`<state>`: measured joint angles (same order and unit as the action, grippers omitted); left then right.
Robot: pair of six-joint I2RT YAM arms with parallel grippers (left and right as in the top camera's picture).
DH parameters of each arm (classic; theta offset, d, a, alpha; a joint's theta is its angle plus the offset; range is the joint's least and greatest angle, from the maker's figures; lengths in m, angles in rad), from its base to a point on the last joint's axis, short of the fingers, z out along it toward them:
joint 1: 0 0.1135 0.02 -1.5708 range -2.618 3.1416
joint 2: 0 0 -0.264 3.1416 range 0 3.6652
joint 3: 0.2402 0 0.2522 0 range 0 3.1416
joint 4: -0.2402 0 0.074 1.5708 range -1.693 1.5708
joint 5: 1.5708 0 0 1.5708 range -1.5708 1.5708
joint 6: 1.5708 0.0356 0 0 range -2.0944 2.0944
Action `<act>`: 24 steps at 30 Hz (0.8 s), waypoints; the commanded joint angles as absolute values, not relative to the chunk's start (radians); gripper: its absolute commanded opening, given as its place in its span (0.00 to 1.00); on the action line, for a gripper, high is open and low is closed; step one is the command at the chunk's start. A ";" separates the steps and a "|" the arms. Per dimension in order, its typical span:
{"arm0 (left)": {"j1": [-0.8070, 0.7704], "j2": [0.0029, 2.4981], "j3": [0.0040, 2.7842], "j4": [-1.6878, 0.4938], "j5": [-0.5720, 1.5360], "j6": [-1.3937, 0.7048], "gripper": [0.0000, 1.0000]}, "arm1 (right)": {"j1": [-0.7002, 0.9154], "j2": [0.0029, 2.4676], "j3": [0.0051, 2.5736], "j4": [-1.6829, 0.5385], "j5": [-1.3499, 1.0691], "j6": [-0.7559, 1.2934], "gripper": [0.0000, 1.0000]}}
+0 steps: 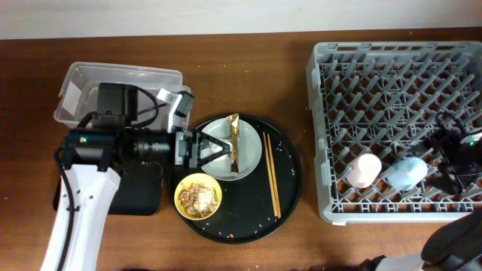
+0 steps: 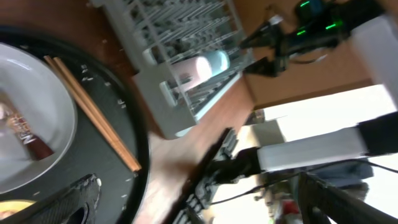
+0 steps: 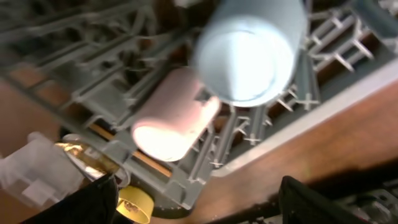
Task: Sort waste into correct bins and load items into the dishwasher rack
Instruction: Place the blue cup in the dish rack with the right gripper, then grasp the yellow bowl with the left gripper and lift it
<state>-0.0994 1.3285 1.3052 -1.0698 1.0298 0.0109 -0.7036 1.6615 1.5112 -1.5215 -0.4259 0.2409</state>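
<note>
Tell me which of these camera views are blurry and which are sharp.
Overhead view: sharp and evenly lit, dishwasher rack crisp. Left wrist view: motion-smeared, chopsticks soft, background at right washed out. Right wrist view: heavily blurred, blue cup and pink cup smeared.

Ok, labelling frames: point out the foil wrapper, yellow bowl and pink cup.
foil wrapper (image 1: pixel 234 143), overhead view, its middle
yellow bowl (image 1: pixel 178 199), overhead view, left rim
pink cup (image 1: pixel 364 170), overhead view, its side

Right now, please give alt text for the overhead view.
The left gripper reaches over a plate holding a foil wrapper, on a round black tray with chopsticks and a yellow bowl. Pink and blue cups lie in the rack.
</note>
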 commanded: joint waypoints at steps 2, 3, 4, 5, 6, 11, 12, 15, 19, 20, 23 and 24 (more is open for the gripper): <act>-0.189 1.198 1.307 -1.080 0.622 -0.054 0.98 | -0.566 1.389 1.565 -1.500 -0.604 0.073 0.84; -0.214 1.182 1.307 -1.087 0.535 -0.072 0.98 | -0.516 1.322 1.565 -1.477 -0.598 0.054 0.84; -0.258 1.163 1.306 -1.102 0.405 -0.103 0.98 | -0.457 1.254 1.565 -1.454 -0.569 0.052 0.84; -0.297 1.151 1.306 -1.117 0.305 -0.145 0.98 | -0.409 1.206 1.565 -1.439 -0.547 0.052 0.85; -0.350 1.148 1.306 -1.139 0.202 -0.197 0.98 | -0.335 1.143 1.563 -1.419 -0.525 0.054 0.85; -0.540 1.187 1.289 -1.110 0.028 -0.284 0.99 | -0.084 0.991 1.552 -1.365 -0.517 0.083 0.85; -0.561 1.211 1.289 -1.094 0.028 -0.284 0.99 | -0.048 0.986 1.552 -1.373 -0.515 0.091 0.85; -0.572 1.266 1.289 -1.106 0.023 -0.315 0.96 | 0.020 0.994 1.549 -1.416 -0.381 0.134 0.82; -0.580 1.306 1.221 -1.148 -0.008 -0.407 0.79 | 0.046 1.014 1.541 -1.470 -0.208 0.219 0.84; -0.585 1.308 1.187 -1.142 -0.015 -0.437 0.77 | 0.046 1.021 1.539 -1.470 -0.209 0.219 0.85; -0.632 1.310 1.004 -0.999 -0.015 -0.511 0.57 | 0.046 1.045 1.538 -1.470 -0.216 0.219 0.86; -0.654 1.310 0.941 -0.933 -0.016 -0.539 0.48 | 0.046 1.060 1.538 -1.470 -0.228 0.219 0.86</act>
<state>-0.6060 1.3014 1.0729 -1.0172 0.0006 -0.4423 0.0345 1.0363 1.5471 -1.4685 -0.2459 0.2062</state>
